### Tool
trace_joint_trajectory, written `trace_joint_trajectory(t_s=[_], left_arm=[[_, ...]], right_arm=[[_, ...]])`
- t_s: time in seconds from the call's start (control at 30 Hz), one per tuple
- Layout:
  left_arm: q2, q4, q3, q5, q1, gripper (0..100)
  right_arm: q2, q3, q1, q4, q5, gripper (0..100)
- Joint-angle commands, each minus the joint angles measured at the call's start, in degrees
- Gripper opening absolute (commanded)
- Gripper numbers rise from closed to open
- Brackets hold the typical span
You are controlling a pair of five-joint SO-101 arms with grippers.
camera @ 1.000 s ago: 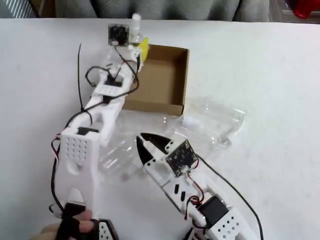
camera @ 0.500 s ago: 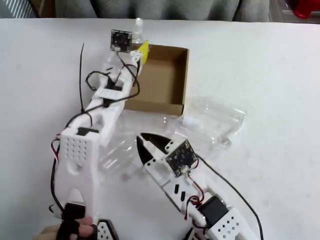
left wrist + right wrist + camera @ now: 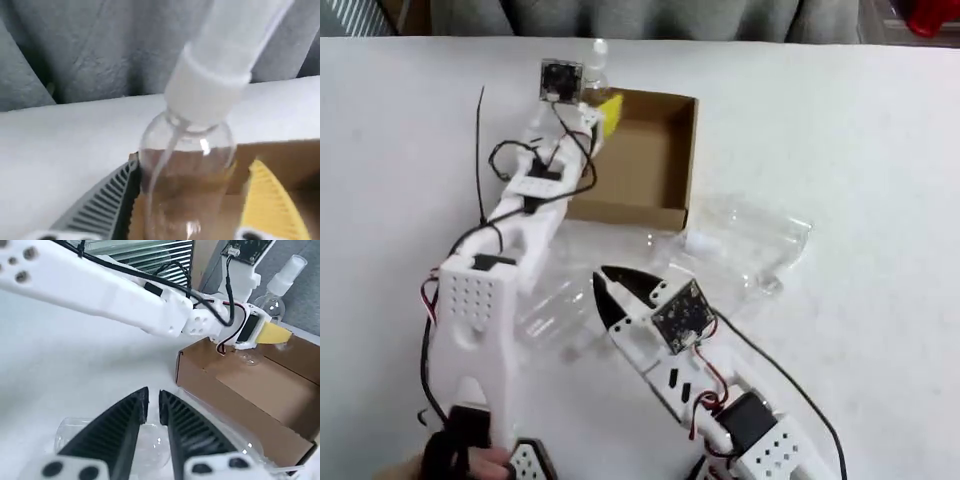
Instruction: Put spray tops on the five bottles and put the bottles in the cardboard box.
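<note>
**Left arm** (image 3: 480, 300): mine, white, stretched from the near left edge of the table (image 3: 860, 130) up to the far left corner of the cardboard box (image 3: 640, 165).

**Left gripper** (image 3: 187, 215): one grey finger and one yellow finger, open around a clear bottle (image 3: 187, 165), low on its body.

**Bottle, between the open fingers**: roughly upright, white spray top (image 3: 210, 90) seated on its neck. It stands at the far left corner of the cardboard box, with the brown wall showing behind its lower part. I cannot tell whether its base touches the box floor.

**Cardboard box**: open-topped, brown, lying flat on the table just right of my left forearm.

**Right gripper** (image 3: 152, 395): black ribbed fingers all but pressed together, a thin slit left between the tips and nothing held. It hangs in front of the box's near wall, pointing toward it.

**Loose bottles** (image 3: 750, 240): clear, lying on their sides on the table in front of the box and to its right. One of them (image 3: 70, 432) lies just below my right fingertips.

**Right arm** (image 3: 720, 400): white, running back to the near edge.
</note>
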Motion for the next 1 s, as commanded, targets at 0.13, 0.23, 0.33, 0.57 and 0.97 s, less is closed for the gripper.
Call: trace_joint_trajectory(t_s=[0.13,0.23,0.33,0.57,0.97], left_arm=[[-2.77,0.26,-0.09,-0.26,-0.13,37],[-2.86,0.26,-0.09,-0.26,-0.13,37],[-2.86,0.26,-0.09,-0.26,-0.13,37],[-5.32,0.35,0.09,-0.18,-0.22,37],[-17.89,0.35,11.87,3.34,-0.92,37]], right_arm=[[-0.57,0.53,0.66,-0.31,0.88,1.5],[-0.57,0.53,0.66,-0.31,0.88,1.5],[-0.57,0.53,0.66,-0.31,0.88,1.5],[-0.57,0.53,0.66,-0.31,0.88,1.5],[-0.57,0.53,0.66,-0.31,0.97,1.5]])
